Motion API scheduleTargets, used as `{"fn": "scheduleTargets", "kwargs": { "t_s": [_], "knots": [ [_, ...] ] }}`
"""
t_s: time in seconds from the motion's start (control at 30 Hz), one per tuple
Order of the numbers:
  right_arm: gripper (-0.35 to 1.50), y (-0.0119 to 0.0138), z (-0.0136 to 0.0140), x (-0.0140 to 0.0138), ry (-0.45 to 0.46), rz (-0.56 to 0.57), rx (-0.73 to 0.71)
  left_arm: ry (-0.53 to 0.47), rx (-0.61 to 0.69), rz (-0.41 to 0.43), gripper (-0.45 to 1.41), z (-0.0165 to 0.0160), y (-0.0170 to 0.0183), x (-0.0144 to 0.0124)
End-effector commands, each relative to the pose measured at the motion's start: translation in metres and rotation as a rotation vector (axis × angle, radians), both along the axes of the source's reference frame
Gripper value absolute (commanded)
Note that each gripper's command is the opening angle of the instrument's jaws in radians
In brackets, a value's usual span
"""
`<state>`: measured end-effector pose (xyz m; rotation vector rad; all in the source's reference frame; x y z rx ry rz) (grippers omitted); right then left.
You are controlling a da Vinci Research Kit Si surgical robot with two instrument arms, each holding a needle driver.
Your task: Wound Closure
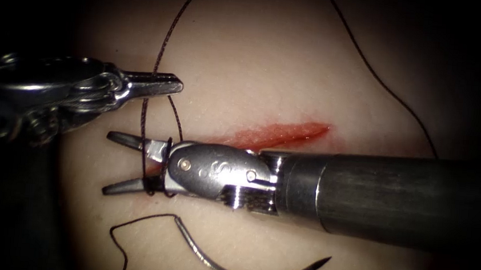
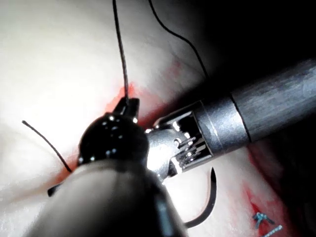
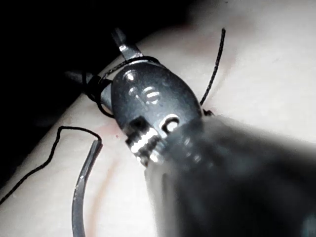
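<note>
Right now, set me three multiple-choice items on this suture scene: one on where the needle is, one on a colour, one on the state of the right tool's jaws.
1. Where is the needle?
A. In the left tool's jaws
B. Lying free on the tissue, nearer the viewer than the cut
C. Driven through the cut

2. What colour is the thread?
A. White
B. Blue
C. Dark

3. How do the right tool's jaws stand?
A. Open, with thread wound round them
B. Shut on the needle
C. Shut on tissue

Answers: B, the whole curve lies bare on the tissue, held by neither tool; C, it runs as a dark line; A, two prongs spread, loops round them.
</note>
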<state>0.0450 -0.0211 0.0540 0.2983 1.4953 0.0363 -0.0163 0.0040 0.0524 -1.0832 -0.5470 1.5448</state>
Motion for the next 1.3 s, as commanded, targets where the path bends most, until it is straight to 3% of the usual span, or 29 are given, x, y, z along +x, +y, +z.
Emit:
{"fn": "scheduleTargets", "kwargs": {
  "t_s": [0.03, 0.1, 0.23, 0.33, 0.37, 0.57, 0.63, 0.7, 1.0, 1.17, 1.3],
  "knots": [
    [0.78, -0.0003, 0.0002, 0.001, 0.018, -0.01, 0.0, 0.002, -0.004, -0.002, -0.28, 0.0009, 0.0, -0.0005],
    [0.61, -0.0005, 0.0001, 0.0011, 0.035, -0.02, 0.001, 0.005, -0.01, -0.005, -0.25, 0.0016, 0.0003, -0.0005],
    [0.59, -0.0008, -0.0003, 0.0013, 0.112, -0.02, 0.006, 0.011, -0.032, -0.006, -0.1, 0.0038, 0.0001, -0.0004],
    [0.09, -0.001, -0.0007, 0.0013, 0.182, -0.038, 0.042, 0.014, -0.054, -0.008, -0.08, 0.0056, -0.0003, -0.0002],
    [0.01, -0.0009, -0.0009, 0.0013, 0.199, -0.044, 0.053, 0.025, -0.058, -0.006, -0.08, 0.0063, -0.0004, -0.0001],
    [0.01, -0.0004, -0.0014, 0.0011, 0.245, -0.026, 0.096, 0.103, -0.032, 0.015, -0.08, 0.0109, -0.0027, 0.0008],
    [-0.1, -0.0003, -0.0014, 0.0009, 0.254, -0.021, 0.11, 0.121, 0.008, 0.026, -0.05, 0.0124, -0.0037, 0.0015],
    [-0.35, 0.0, -0.0014, 0.0006, 0.273, -0.005, 0.134, 0.126, 0.047, 0.034, -0.03, 0.0134, -0.0047, 0.0021],
    [-0.35, 0.0024, -0.002, -0.0009, 0.342, 0.157, 0.23, 0.134, 0.139, 0.029, -0.01, 0.0146, -0.0082, 0.0042],
    [-0.35, 0.0037, -0.0025, -0.0016, 0.327, 0.225, 0.239, 0.144, 0.157, 0.036, 0.0, 0.0135, -0.0099, 0.0048],
    [-0.35, 0.0049, -0.0026, -0.002, 0.225, 0.365, 0.208, 0.158, 0.179, 0.046, -0.01, 0.0118, -0.0105, 0.0048]
  ]
}}
